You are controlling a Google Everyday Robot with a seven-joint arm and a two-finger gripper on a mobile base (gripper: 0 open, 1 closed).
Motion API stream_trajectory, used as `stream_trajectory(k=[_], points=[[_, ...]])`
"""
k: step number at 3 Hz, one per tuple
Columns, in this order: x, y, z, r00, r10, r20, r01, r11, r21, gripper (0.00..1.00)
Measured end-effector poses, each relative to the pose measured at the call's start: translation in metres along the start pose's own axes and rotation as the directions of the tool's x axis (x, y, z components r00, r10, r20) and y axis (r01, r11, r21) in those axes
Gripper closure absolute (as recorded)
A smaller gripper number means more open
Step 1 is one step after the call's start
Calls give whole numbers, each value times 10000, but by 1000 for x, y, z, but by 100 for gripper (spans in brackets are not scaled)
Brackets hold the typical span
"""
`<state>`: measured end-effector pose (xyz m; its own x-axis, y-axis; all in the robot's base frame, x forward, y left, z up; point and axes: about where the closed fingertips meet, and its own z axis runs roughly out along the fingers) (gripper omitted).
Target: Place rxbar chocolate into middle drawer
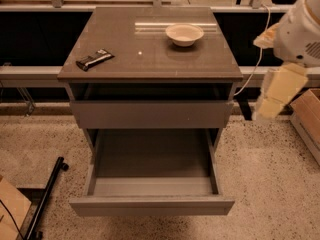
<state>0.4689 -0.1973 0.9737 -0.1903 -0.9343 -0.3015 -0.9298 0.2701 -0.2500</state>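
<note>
Camera view: rxbar chocolate lies at nine o'clock on the worktop; pincer hangs at three o'clock, well apart, its state I cannot tell. A long reach might nudge the bar off the edge, missing the middle drawer.

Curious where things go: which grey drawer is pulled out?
The lower wide grey drawer, flat tray exposed; the upper grey drawer shows only its front. The pale gripper hangs at right.

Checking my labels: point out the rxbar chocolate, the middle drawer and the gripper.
rxbar chocolate [94,59]: camera view, middle of the black wrapper.
middle drawer [152,205]: camera view, front panel of the open drawer.
gripper [270,104]: camera view, pale lower end, right of the cabinet [150,51].
</note>
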Motion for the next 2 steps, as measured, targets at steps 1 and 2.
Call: stream_trajectory(k=[1, 2], points=[[-34, -36, 26, 9911, 10, 1332, 7, 9999, -130, 0], [-84, -84, 74, 9619, 199, 2726, 0, 9974, -727, 0]])
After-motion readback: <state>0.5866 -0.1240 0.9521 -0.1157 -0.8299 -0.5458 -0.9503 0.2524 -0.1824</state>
